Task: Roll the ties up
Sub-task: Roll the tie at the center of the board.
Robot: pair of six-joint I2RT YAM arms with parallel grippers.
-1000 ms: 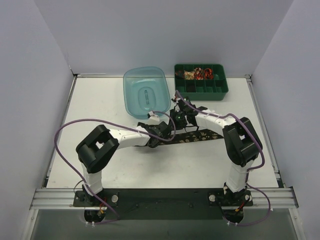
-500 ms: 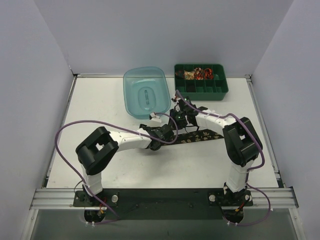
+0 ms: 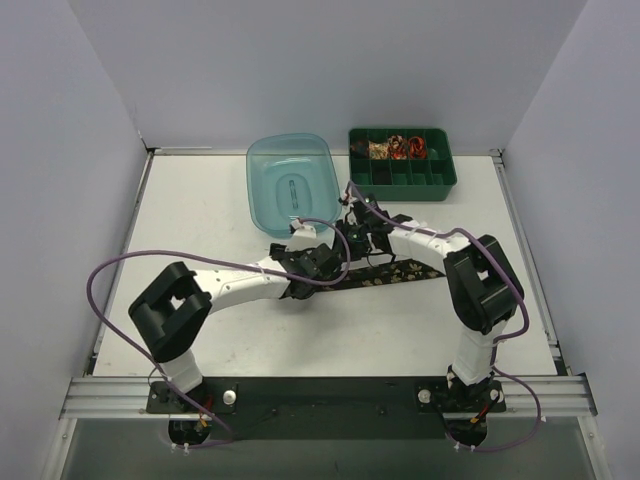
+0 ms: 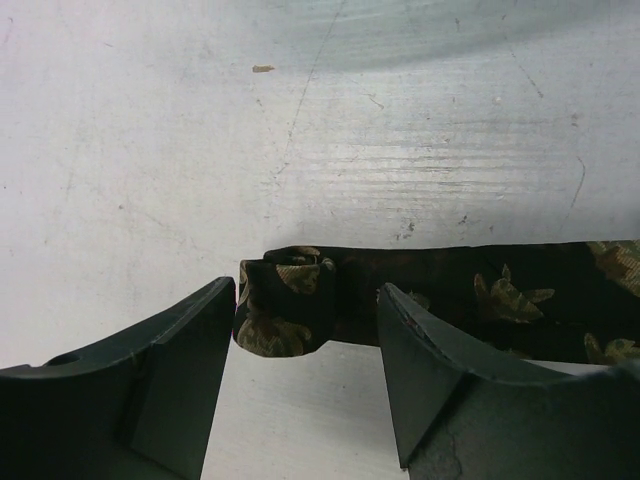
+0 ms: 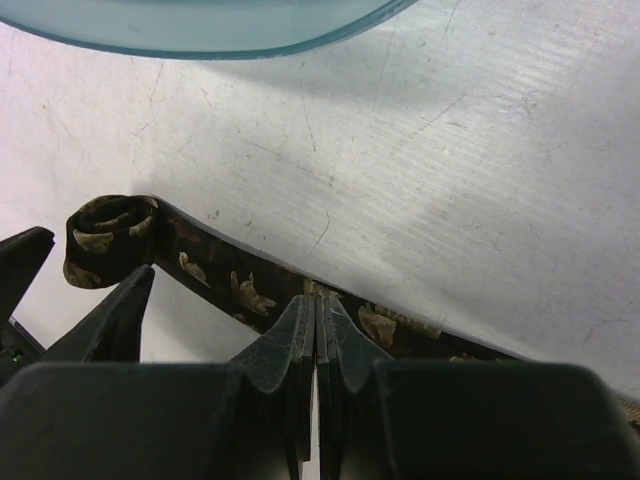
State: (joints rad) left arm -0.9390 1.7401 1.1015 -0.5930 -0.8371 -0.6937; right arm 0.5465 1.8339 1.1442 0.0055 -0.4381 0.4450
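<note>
Straddling the coiled tie [image 4: 452, 298], left hand [image 4: 305, 305] gapes wide — right hand [image 5: 316, 312] (fingers together) is over its flat strip.

A long black tie [image 3: 400, 272] with a gold-tan floral print lies flat, left to right, on the worktop [image 3: 200, 200] at the centre of the top view. Its left end is curled into a small loose roll [image 4: 285, 310]. Small red and beige rolled ties [image 3: 398, 148] sit at the upper right.

Teal tub [image 3: 266, 180] beside green compartment tray [image 3: 403, 196].

black tie [image 4: 330, 295] with gold-tan floral pattern, teal tub [image 3: 291, 185]
</note>
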